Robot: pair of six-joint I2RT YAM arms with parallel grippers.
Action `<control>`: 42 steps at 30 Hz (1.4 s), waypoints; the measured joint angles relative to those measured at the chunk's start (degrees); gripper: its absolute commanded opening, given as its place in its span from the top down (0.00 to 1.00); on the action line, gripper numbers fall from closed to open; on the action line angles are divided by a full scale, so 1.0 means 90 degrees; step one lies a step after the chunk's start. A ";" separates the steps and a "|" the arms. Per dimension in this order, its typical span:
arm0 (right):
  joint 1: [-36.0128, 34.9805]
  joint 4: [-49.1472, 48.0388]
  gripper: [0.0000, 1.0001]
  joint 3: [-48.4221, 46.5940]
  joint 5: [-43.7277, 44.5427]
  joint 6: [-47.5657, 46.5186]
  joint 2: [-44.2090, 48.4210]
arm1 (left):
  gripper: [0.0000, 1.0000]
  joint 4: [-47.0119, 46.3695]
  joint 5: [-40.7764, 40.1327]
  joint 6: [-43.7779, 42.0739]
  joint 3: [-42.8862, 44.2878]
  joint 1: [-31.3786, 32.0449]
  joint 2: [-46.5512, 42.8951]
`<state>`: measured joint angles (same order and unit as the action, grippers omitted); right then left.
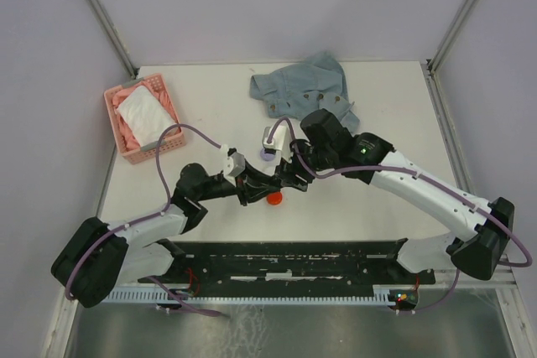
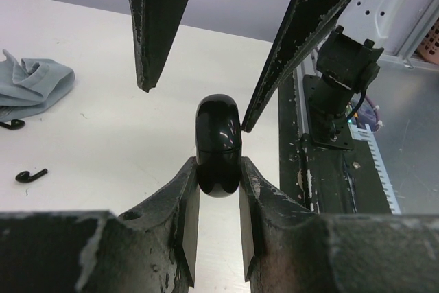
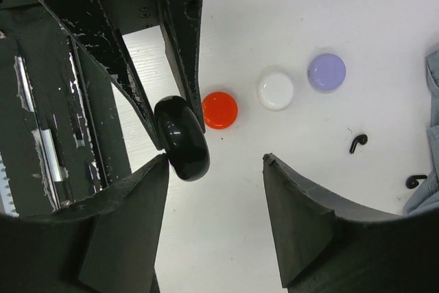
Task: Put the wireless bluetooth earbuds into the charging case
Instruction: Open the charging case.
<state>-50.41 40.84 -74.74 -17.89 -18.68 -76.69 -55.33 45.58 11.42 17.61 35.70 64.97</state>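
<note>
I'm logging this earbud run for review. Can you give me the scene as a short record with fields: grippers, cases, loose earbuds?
Left gripper: shut on the black case
Right gripper: open, one finger on each side of the black case
Cases on table: red case, white case, lilac case, in a row
Loose earbuds: black earbud and second black earbud, on the table near the denim garment

No text, label, brand or number is legible on anything in view.
</note>
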 measured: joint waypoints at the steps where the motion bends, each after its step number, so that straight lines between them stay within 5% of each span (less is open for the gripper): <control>1: 0.0000 -0.0007 0.34 0.0000 0.0024 0.0002 0.0005 | 0.97 0.0036 0.0010 -0.0044 0.0000 0.0000 -0.0005; 19: 0.0032 -0.0221 0.31 0.0083 0.0738 0.0291 0.0306 | 0.97 0.0381 0.0160 -0.0376 0.0000 0.0000 -0.0114; 42: 0.0036 -0.0525 0.25 0.0423 0.0049 0.0325 0.0151 | 0.97 -0.0075 0.0299 -0.0092 0.0000 -0.0114 0.0061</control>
<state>-50.09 36.12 -70.94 -17.45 -15.75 -75.33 -56.01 48.27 10.59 17.61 34.68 65.52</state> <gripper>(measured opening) 0.747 0.326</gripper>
